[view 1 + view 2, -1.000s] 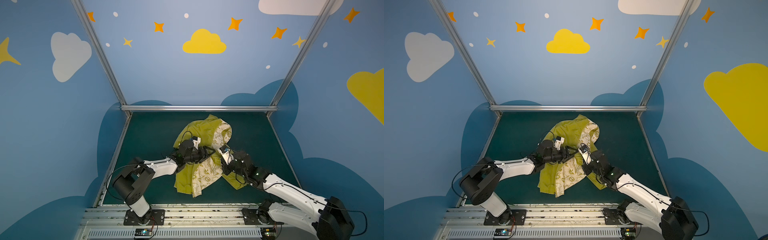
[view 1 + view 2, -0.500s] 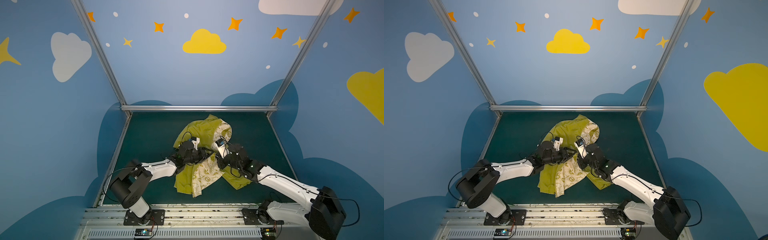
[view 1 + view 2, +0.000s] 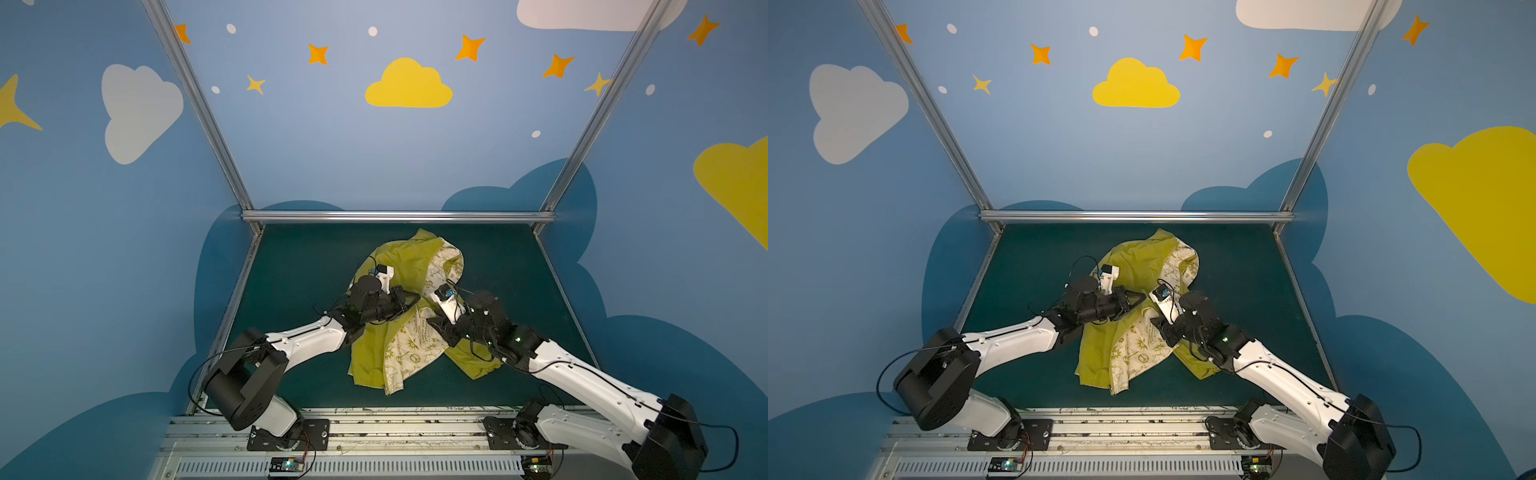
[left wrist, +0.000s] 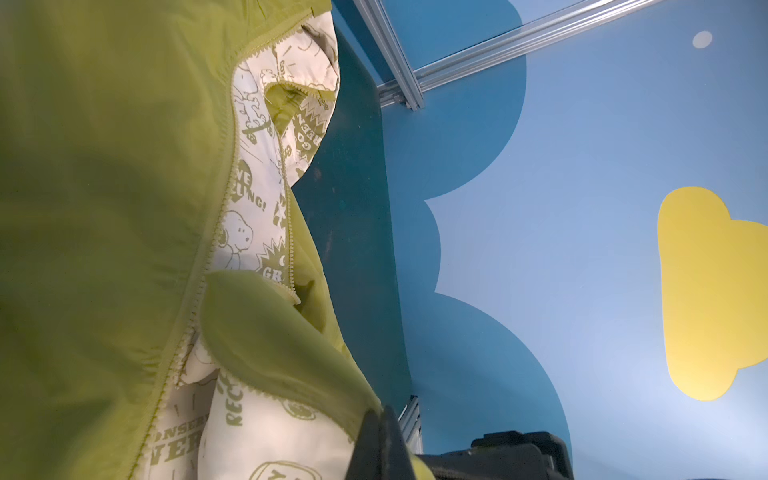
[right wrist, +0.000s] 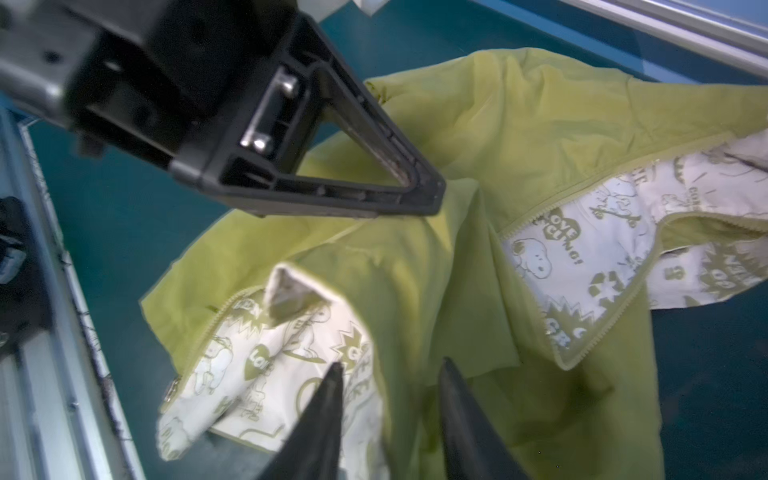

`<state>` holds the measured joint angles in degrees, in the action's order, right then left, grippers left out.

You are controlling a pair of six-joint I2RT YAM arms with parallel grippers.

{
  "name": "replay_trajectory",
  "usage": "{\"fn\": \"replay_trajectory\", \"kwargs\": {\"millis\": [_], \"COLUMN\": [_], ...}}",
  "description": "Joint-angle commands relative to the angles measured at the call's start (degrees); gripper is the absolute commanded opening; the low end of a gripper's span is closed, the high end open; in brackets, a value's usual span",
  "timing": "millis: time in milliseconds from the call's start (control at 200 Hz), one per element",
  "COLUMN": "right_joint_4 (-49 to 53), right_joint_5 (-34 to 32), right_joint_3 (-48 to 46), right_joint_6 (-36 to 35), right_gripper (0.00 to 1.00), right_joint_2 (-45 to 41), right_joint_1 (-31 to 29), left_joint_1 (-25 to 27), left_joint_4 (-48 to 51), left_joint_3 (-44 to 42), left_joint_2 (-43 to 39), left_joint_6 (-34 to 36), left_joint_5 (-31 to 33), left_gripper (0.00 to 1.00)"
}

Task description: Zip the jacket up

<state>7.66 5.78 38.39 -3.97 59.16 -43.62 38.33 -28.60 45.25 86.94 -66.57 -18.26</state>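
Both top views | green mat [image 3: 299,266] | cloud-painted blue walls [image 3: 332,158] | jacket [image 3: 411,257] crumpled

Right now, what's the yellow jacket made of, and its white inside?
The jacket looks like thin, slightly shiny synthetic fabric, perhaps nylon: it creases sharply. Its lining looks like soft matte cloth, cream with printed olive cartoons.

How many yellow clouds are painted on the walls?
2. One yellow cloud sits high in the middle of the back wall. The other is on the right wall. More could be painted beyond what the cameras show.
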Motion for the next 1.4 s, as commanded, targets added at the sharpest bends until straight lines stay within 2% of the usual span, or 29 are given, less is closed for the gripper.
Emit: {"fn": "replay_trajectory", "kwargs": {"millis": [0, 105, 245, 315, 370, 471, 666, 746, 856, 896, 946, 1031, 1206, 1306, 1397], "right_joint_4": [-7.4, -9.7, 2.4, 7.4, 9.0, 8.8, 4.1, 2.9, 0.7, 0.4, 0.3, 0.2, 0.8, -1.2, -3.2], "right_joint_5": [3.8, 1.5, -2.8, -1.3, 2.0, 3.4, 2.5, 3.0, 3.8, 3.6, 2.9, 2.2, -0.6, -2.6, -3.0], "right_joint_3": [-4.6, -2.8, 6.9, 10.3, 11.6, 12.3, 12.5, 13.4, 13.4, 13.5, 13.6, 13.6, 13.6, 13.1, 12.8], "right_joint_6": [-4.5, -6.3, -11.1, -11.4, -13.1, -13.1, -15.8, -16.1, -16.2, -16.1, -15.7, -14.1, -9.3, -6.5, -5.5], "right_gripper": [0.50, 0.50, 0.39, 0.40, 0.45, 0.46, 0.33, 0.29, 0.26, 0.22, 0.15, 0.00, 0.00, 0.00, 0.00], "right_joint_2": [-2.3, -1.6, 2.7, 3.6, 3.7, 3.2, 6.3, 8.2, 10.1, 10.5, 10.6, 9.8, 8.6, 8.1, 8.2], "right_joint_1": [0.1, 0.2, 1.6, 2.3, 2.3, 2.5, 4.1, 4.1, 4.0, 4.0, 4.0, 4.2, 4.2, 4.2, 4.2], "left_joint_1": [-0.4, -0.4, -0.6, -0.8, -1.0, -1.3, -1.4, -1.4, -1.7, -1.9, -2.6, -4.8, -9.5, -8.3, -4.9], "left_joint_4": [2.3, 5.8, 10.6, 12.5, 12.8, 13.1, 15.2, 15.2, 14.3, 14.0, 14.2, 14.0, 14.0, 12.6, 6.8], "left_joint_3": [3.6, 6.9, 8.4, 9.0, 9.2, 9.7, 11.1, 11.5, 11.2, 11.1, 10.7, 8.2, 0.0, -3.6, -7.6], "left_joint_2": [-0.2, -0.1, -2.1, -2.5, -2.3, -2.0, -1.9, -1.5, -1.3, -1.4, -1.7, -4.0, -13.9, -17.1, -16.4], "left_joint_6": [2.8, 5.1, 7.8, 8.7, 8.8, 9.1, 10.1, 10.0, 9.2, 9.1, 9.1, 8.7, 8.3, 5.7, -0.9], "left_joint_5": [-3.5, -6.0, -5.7, -5.9, -6.2, -7.3, -8.5, -9.4, -10.0, -10.4, -10.8, -10.7, -6.4, -4.8, -2.2], "left_gripper": [0.03, 0.03, 0.03, 0.03, 0.03, 0.03, 0.05, 0.10, 0.23, 0.27, 0.41, 0.55, 0.72, 0.75, 0.78]}}
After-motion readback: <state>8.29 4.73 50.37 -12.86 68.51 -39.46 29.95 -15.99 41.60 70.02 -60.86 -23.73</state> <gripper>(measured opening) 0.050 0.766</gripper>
